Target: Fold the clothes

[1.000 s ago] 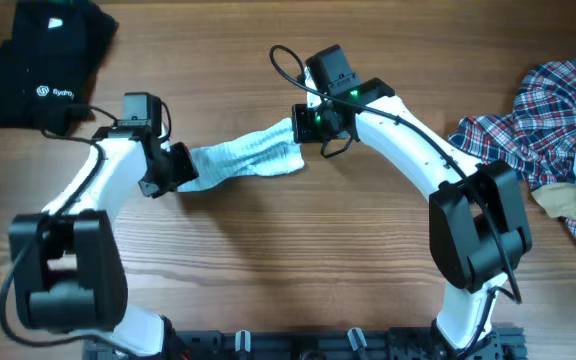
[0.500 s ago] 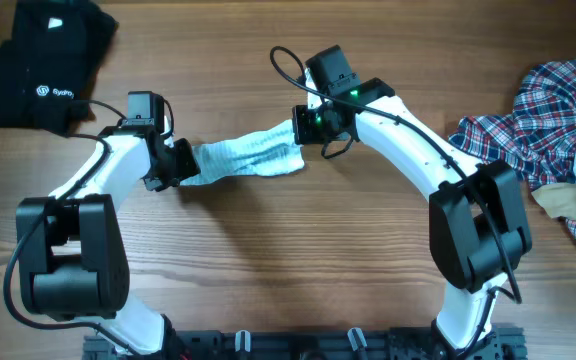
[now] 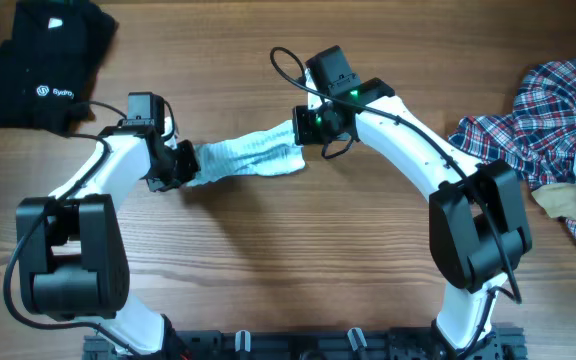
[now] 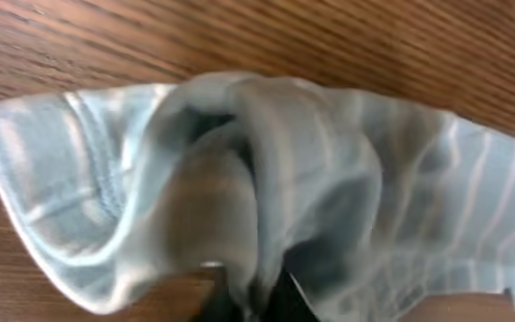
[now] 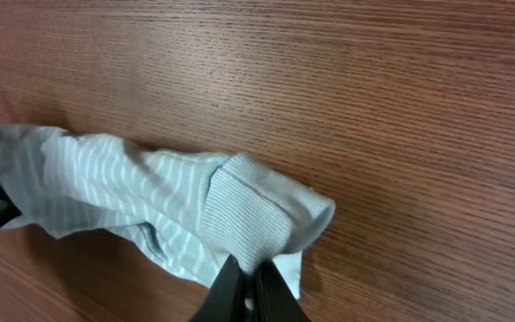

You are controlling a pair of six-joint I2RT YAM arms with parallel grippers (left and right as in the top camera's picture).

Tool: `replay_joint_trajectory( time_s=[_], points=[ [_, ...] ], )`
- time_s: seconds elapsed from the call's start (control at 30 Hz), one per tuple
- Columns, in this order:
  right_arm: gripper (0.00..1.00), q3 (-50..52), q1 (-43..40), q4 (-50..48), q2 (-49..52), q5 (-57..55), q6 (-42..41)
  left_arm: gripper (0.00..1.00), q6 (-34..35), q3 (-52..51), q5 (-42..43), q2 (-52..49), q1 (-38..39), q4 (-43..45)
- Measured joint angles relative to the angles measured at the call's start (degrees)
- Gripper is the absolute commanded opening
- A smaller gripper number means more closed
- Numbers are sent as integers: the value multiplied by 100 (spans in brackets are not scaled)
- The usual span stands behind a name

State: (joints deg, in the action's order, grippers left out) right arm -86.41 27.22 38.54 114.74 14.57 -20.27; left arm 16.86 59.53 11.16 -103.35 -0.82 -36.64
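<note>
One pale-blue striped garment (image 3: 248, 157) is seen stretched out as a loose band on the wooden table (image 3: 268, 270), and it is held at both ends by the two arms. Its left end is pinched by the left gripper (image 3: 181, 166), whose jaws are closed on the cloth; in the left wrist view the garment (image 4: 347, 197) is bunched into folds right where the dark tips of the left gripper (image 4: 256, 302) meet. Its right end is clamped by the right gripper (image 3: 305, 126), also closed; in the right wrist view a ribbed hem of the garment (image 5: 132, 192) is caught between the two closed fingertips of the right gripper (image 5: 250, 288), with the rest of the cloth trailing away along the wood. Well apart from the striped garment, up and to its left, one heap of black garments (image 3: 38, 60) is found, on which two white marks can be counted; the number of pieces in that heap cannot be told. Well apart to the right of the striped garment, one red-blue-white plaid shirt (image 3: 533, 120) lies crumpled, and one beige piece (image 3: 556, 200) is tucked against the plaid shirt's lower edge, touching it.
</note>
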Motion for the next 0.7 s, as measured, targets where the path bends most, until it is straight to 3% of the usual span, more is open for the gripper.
replay_joint_trajectory(
  time_s=[0.2, 0.43, 0.7],
  points=[
    [4, 0, 0, 175, -2, 0, 0, 4, -4, 0, 166, 90, 0, -437],
    [3, 0, 0, 562, -238, 35, -4, 4, -4, 2, 234, 1034, 0, -1217],
    [4, 0, 0, 1132, -247, 295, -48, 4, 0, 2, 262, 1414, 0, -1965]
  ],
)
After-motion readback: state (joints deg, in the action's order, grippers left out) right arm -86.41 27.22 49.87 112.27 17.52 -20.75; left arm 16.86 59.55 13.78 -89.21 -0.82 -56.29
